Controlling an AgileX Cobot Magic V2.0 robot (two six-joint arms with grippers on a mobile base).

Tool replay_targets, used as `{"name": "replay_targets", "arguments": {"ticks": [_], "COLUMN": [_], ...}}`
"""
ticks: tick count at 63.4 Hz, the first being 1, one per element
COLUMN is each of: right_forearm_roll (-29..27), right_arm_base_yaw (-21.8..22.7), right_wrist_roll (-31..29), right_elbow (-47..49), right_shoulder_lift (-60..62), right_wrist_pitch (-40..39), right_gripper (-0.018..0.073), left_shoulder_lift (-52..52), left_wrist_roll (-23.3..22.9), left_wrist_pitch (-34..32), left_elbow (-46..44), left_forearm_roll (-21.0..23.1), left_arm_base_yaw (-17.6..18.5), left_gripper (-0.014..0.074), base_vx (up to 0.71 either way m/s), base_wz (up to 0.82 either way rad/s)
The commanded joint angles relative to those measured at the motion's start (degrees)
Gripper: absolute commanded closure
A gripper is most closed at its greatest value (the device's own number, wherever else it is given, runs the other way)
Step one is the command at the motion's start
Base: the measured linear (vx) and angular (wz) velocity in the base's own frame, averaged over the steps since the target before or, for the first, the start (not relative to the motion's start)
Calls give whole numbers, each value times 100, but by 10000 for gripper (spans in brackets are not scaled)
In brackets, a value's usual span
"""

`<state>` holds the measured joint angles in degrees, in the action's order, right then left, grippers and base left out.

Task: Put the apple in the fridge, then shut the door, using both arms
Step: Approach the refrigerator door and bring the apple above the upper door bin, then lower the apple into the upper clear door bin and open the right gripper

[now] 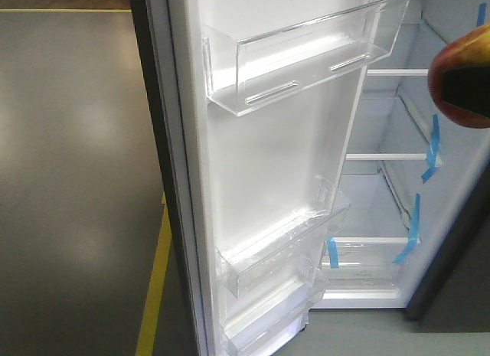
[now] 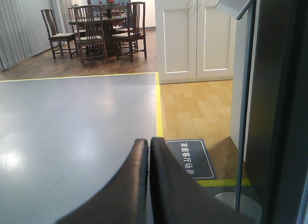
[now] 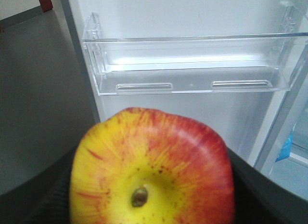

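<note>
The right claw grips the apple, its dark fingers pressing on both sides of the fruit. The dimpled stem end faces the wrist camera, yellow round the stem and red toward the rim. The apple is held in the air, outside the fridge. Straight ahead of this claw stands the open door, white inner side toward it, with a clear plastic bin above and beyond the apple. To the claw's right is the fridge's white inside, with white shelves and blue tape strips. In the front view the apple shows at the right edge, partly behind a dark part of the claw.

The left claw is drawn narrow, fingers touching with nothing between them. It hangs over grey floor. Ahead of it are a yellow line and a dark floor sign, and far beyond stand wooden chairs.
</note>
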<state>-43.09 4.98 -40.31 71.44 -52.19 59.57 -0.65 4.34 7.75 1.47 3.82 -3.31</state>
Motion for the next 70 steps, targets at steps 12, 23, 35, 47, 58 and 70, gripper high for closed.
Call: {"name": "replay_targets", "arguments": {"ticks": [12, 23, 35, 47, 58, 70], "right_forearm_roll": [-283, -283, -283, -283, -283, -283], "right_arm_base_yaw": [12, 12, 12, 12, 12, 12], "right_wrist_roll": [-31, -36, -31, -31, -31, -31], "right_elbow": [133, 133, 133, 133, 133, 133], "right_shoulder_lift": [44, 44, 44, 44, 44, 44], "right_wrist_pitch": [-346, -346, -346, -346, -346, -346], "right_gripper": [566, 566, 566, 566, 566, 566], "left_shoulder_lift": [-80, -80, -80, -80, -80, -80], "left_wrist_roll": [-40, -40, -40, -40, -40, -40], "left_wrist_pitch": [-443, -443, -443, -443, -443, -443], "left_elbow": [123, 123, 123, 123, 123, 123], "left_forearm_roll": [49, 49, 49, 49, 49, 49], "left_arm_base_yaw": [-3, -3, -3, -3, -3, -3], "left_gripper": [603, 603, 603, 603, 603, 603], "base_vx": [7, 7, 6, 4, 1, 0], "base_wz": [2, 1, 0, -1, -2, 0]}}
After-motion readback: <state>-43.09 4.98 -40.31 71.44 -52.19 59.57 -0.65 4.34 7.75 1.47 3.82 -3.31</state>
